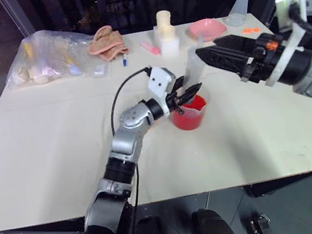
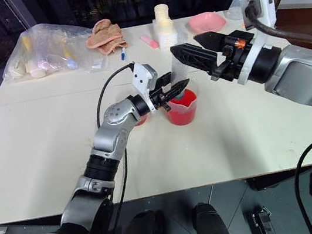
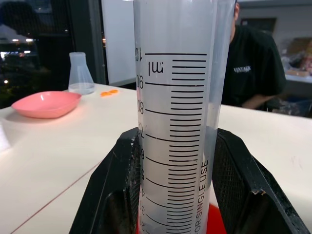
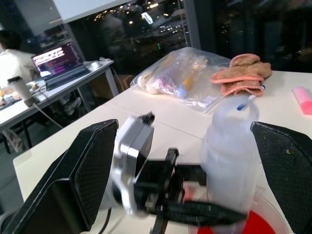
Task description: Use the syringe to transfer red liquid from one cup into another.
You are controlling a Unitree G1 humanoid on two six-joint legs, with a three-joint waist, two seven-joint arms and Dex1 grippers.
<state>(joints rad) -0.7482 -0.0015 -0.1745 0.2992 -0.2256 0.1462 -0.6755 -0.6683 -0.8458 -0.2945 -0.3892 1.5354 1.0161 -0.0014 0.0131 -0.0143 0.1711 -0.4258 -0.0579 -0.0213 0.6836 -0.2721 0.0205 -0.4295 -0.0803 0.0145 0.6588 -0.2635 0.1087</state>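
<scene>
Left claw: closed on the barrel of the syringe, holding it upright over the larger beaker; in the left wrist view both black fingers press the graduated barrel from either side.
Syringe: clear, printed scale facing the left wrist camera, its lower end down inside the beaker; whether the tip touches the liquid I cannot tell.
Red liquid: in the larger beaker, which stands near the middle of the desk.
Right claw: spread wide, holding nothing, level and just beside the top of the syringe; the right wrist view has the syringe top between its two fingers, not touching either.
Smaller beaker: behind the left forearm, mostly hidden.
Back of the desk: a plastic bag of items, a crumpled pink cloth, a blue-tipped pen, a pink marker, a white bottle, a pink dish, a clear flask, all well apart from the beaker.
In the way: the left arm's black cable loops over the desk beside the beaker.
Beyond the desk: a person in a dark shirt sits.
</scene>
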